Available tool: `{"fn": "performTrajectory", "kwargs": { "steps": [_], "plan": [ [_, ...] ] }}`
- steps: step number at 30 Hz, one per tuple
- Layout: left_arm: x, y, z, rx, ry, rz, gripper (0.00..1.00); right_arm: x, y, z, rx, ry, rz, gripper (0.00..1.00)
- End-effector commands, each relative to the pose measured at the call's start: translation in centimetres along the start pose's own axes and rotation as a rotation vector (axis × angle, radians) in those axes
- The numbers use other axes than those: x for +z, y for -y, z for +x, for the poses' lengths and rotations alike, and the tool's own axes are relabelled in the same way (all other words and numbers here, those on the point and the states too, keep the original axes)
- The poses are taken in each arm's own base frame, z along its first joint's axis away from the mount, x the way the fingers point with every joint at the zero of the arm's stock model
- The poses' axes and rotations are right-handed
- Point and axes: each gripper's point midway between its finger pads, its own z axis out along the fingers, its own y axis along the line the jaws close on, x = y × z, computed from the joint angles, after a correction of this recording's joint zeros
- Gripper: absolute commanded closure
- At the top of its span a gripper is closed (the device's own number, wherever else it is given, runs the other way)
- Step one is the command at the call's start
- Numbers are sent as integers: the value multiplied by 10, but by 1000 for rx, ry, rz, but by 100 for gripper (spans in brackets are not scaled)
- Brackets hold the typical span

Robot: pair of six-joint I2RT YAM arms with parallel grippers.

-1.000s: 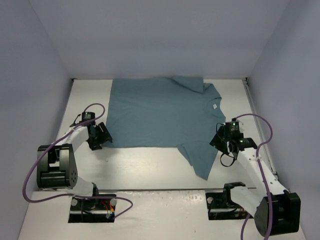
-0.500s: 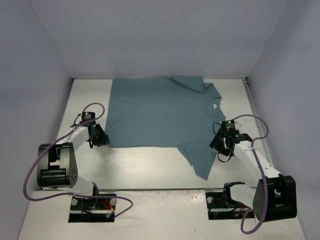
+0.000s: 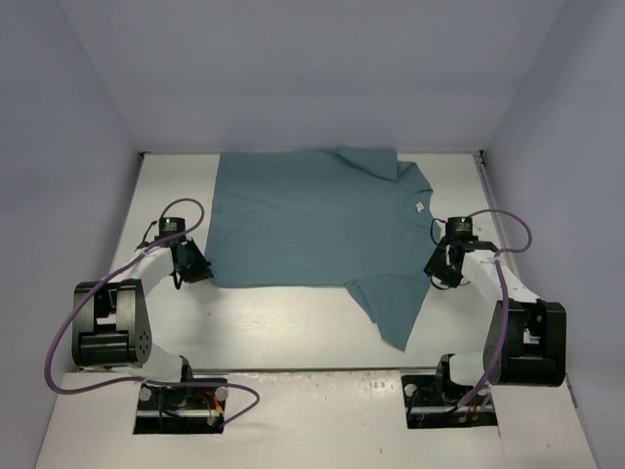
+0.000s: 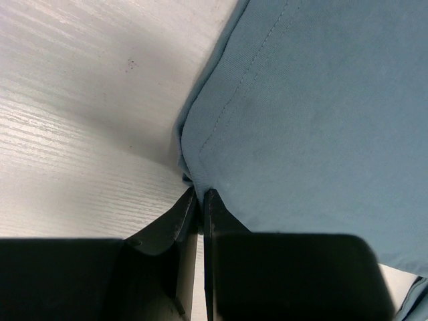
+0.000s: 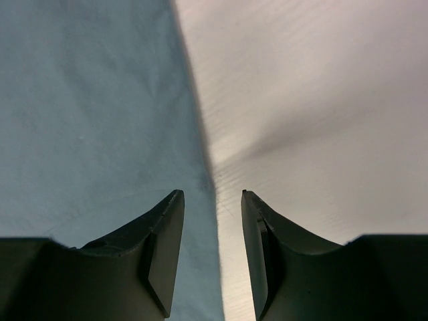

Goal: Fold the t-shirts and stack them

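Observation:
The teal t-shirt [image 3: 312,220] lies flat on the white table [image 3: 273,327], with its collar and white label [image 3: 417,207] to the right and its hem to the left. One sleeve points toward the near edge. My left gripper [image 3: 200,271] is at the near left hem corner. In the left wrist view it [image 4: 199,192] is shut on that corner of the cloth [image 4: 314,120]. My right gripper [image 3: 437,266] is low at the shirt's right edge, by the near shoulder. In the right wrist view it [image 5: 210,195] is open and straddles the cloth's edge [image 5: 87,100].
Pale walls close in the table on the left, back and right. The right wall is close behind the right arm [image 3: 508,293]. Both arm bases [image 3: 112,332] stand at the near edge, with purple cables looping above them.
The left jaws have closed on the hem corner. The right arm has swung farther back and right along the shirt's edge, and its jaws have narrowed a little.

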Motion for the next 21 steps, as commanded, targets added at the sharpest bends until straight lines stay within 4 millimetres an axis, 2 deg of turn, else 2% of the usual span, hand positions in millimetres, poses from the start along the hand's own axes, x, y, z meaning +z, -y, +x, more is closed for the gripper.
{"fn": "performTrajectory", "kwargs": {
  "steps": [1, 11, 21],
  "plan": [
    [-16, 21, -29, 22, 103, 77, 100, -3, -12, -24, -40, 56, -55, 63],
    [-29, 23, -28, 25, 116, 91, 100, 10, -15, -16, -40, 4, -106, 63],
    [-27, 18, -21, 26, 95, 83, 100, 21, -10, 1, -3, -62, -120, 63]
  ]
}}
